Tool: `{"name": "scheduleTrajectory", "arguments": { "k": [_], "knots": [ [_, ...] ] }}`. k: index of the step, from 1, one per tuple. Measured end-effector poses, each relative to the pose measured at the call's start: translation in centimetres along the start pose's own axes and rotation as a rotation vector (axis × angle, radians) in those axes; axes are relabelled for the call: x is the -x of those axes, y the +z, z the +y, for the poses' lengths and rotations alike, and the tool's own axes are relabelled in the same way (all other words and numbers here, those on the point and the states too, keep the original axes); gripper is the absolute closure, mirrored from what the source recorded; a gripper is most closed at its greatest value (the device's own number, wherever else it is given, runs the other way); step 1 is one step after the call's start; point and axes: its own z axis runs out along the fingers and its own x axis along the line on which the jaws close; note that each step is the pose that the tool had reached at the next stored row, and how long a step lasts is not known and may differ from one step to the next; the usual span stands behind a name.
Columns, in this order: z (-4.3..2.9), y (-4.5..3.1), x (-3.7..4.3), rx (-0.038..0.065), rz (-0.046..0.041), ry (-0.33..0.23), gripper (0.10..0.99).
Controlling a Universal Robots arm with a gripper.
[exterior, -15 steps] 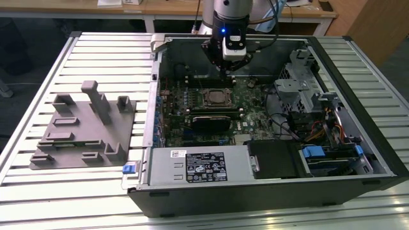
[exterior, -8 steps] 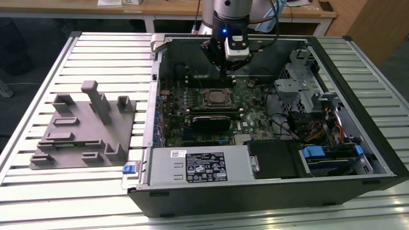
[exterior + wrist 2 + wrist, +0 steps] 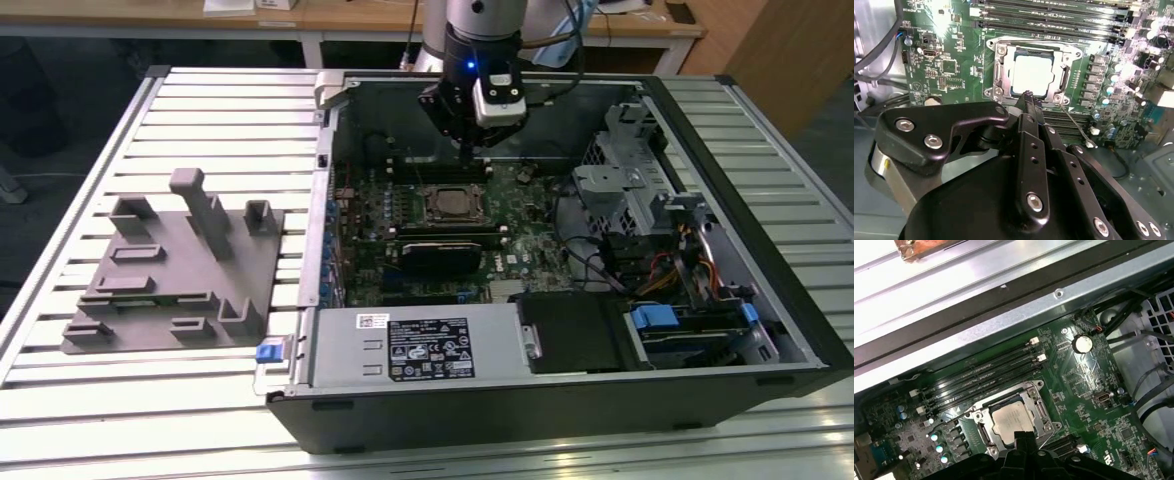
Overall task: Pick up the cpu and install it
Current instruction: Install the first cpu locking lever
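the cpu (image 3: 1032, 75) sits flat inside the socket frame (image 3: 995, 75) on the green board (image 3: 944, 60), its pale silver top facing up; in the first wrist view the same chip (image 3: 1010, 420) lies within the metal frame (image 3: 1040, 412), seated square in the opening. in the exterior view the cpu (image 3: 451, 203) shows as a small light square in the middle of the board (image 3: 527, 240), inside the open computer case (image 3: 694, 150) that lies on its side on the slatted metal table (image 3: 200, 110). the gripper (image 3: 466, 152) hangs above the board, just toward the far side of the socket, and its dark fingers (image 3: 1029, 107) come together to a narrow tip in the second wrist view, drawn together with nothing between them, the tip lined up over the near edge of the frame and apart from the chip. a thin metal lever (image 3: 1076, 127) runs out slantwise from the frame's corner. beside the socket run several long black memory slots (image 3: 984, 375), and a round coin battery (image 3: 1082, 343) sits farther out on the board. nearer the front of the case a black block (image 3: 437, 255) lies just beyond the socket, then a grey power supply box (image 3: 414, 345) with a white label. toward the exterior view's right there are drive cages (image 3: 627, 190) and bundles of wires with blue clips (image 3: 657, 318). on the exterior view's left, on the table outside the case, stands a grey moulded holder (image 3: 167, 270) with upright posts.
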Motion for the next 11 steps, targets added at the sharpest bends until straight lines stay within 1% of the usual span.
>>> {"name": "scheduleTrajectory", "arguments": {
  "k": [5,11],
  "knots": [
    [0.0,0.0,0.0,0.001,0.0004,-0.049,0.98],
    [0.0,0.02,0.0,0.003,0.0007,-0.152,0.98]
  ]
}}
